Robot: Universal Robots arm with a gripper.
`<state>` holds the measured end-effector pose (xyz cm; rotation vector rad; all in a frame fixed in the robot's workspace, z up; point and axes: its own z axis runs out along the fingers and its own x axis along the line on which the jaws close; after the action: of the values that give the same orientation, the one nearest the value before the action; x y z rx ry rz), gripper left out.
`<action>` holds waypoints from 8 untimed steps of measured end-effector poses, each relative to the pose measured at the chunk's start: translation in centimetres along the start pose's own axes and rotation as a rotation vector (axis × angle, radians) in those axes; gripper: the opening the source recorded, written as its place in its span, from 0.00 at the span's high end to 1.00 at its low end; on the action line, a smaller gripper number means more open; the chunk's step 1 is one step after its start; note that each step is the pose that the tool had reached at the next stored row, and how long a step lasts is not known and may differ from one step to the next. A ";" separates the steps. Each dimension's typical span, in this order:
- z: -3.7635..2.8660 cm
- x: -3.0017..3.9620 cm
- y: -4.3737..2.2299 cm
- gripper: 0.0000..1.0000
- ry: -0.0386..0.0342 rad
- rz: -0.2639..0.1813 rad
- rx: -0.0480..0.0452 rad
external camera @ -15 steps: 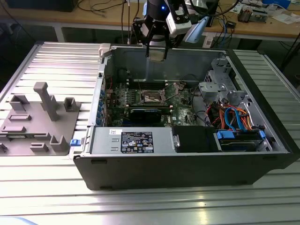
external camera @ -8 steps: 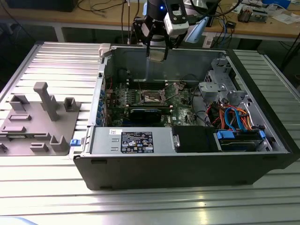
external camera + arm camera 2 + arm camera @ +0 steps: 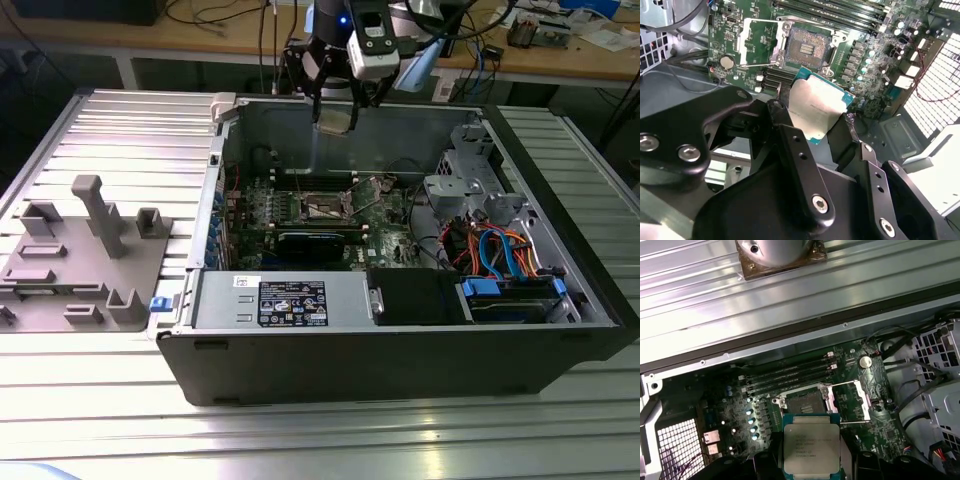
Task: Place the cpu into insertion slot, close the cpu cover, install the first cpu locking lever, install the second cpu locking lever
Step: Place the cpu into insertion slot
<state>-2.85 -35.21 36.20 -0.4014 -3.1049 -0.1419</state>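
The cpu (image 3: 811, 450), clamped by its edges in the gripper (image 3: 816, 125), we found held flat, well above the open socket (image 3: 805, 402).

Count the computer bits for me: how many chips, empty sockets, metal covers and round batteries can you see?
cpu, held in the pincer: 1
empty socket: 1
cpu cover, swung open beside the socket: 1
round coin battery: 1
Total: 4
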 end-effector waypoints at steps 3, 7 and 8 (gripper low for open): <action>0.17 0.00 -0.01 0.46 -0.0003 0.000 0.0017; 0.39 -0.01 -0.04 0.46 -0.0041 0.016 0.0100; 0.46 -0.01 -0.04 0.46 -0.0053 0.025 0.0119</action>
<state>-2.85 -35.21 35.73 -0.4406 -3.1030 -0.1223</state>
